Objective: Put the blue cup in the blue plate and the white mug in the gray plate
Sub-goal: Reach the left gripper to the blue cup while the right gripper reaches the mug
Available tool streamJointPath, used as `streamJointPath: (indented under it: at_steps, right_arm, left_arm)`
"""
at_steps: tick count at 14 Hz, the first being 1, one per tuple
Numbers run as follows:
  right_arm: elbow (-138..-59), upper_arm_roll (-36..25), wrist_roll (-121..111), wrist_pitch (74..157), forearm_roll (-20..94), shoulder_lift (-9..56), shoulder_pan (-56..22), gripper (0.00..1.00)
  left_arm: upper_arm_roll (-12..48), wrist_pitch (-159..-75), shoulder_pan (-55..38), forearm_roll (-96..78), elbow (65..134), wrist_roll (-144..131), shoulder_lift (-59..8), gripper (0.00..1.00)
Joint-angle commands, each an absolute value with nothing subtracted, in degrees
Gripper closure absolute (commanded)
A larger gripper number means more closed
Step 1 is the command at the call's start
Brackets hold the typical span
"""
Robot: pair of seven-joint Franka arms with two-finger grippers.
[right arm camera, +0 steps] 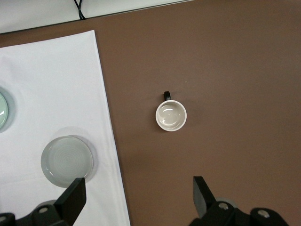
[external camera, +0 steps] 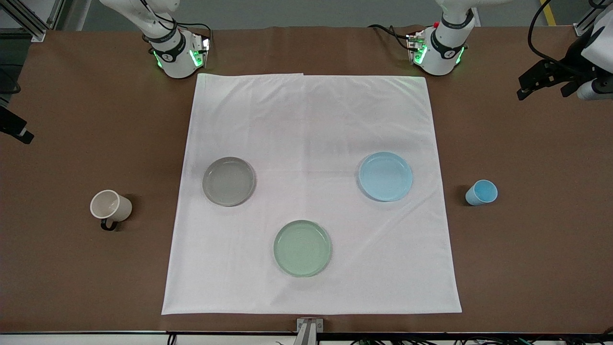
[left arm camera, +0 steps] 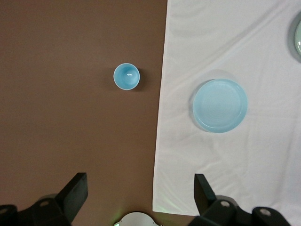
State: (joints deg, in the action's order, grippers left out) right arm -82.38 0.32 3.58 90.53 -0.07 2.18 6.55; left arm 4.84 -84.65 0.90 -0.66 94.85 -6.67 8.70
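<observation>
A white cloth (external camera: 311, 191) covers the middle of a brown table (external camera: 72, 268), and three plates sit on it, well apart. The gray plate (external camera: 228, 181) lies toward the right arm's end, the blue plate (external camera: 385, 176) toward the left arm's end, and a pale green plate (external camera: 302, 248) lies between them, nearer the front camera. All three are bare.

The white mug (external camera: 111, 207) stands upright on the bare table off the cloth, toward the right arm's end, its black handle turned toward the front camera. The blue cup (external camera: 481, 192) stands upright on the bare table off the cloth at the left arm's end, beside the blue plate.

The left gripper (left arm camera: 141, 193) hangs high over the table's edge strip at its own end, fingers (left arm camera: 75, 193) spread wide and holding nothing, with the cup and blue plate in its wrist view below. The right gripper (right arm camera: 138, 195) hangs high over its end, fingers (right arm camera: 73, 197) likewise wide and empty, looking down on the mug and the gray plate.
</observation>
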Motion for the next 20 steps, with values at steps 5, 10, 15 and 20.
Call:
streamJointPath:
  at_steps: [5,10,15,20]
  right_arm:
    - [-81.74,1.05,3.6,90.44,-0.7,2.46,7.38,0.0]
    - [-81.74,1.05,3.78,90.96,-0.53,2.98,7.3,0.0]
    - [-81.83,1.23,3.87,94.91,-0.09,5.88,6.5,0.0]
    - [-82.44,1.41,3.61,96.94,0.26,12.2,5.89,0.0]
  left_arm:
    - [4.92,-84.55,1.67,0.52,93.17,-4.92,6.87,0.0]
    - [4.92,-96.9,3.6,3.69,100.51,-4.48,3.52,0.0]
    - [5.1,-120.2,9.66,5.54,115.39,-4.48,-0.86,0.0]
    - [5.1,-128.31,10.37,5.54,117.42,-5.62,-10.27,0.01]
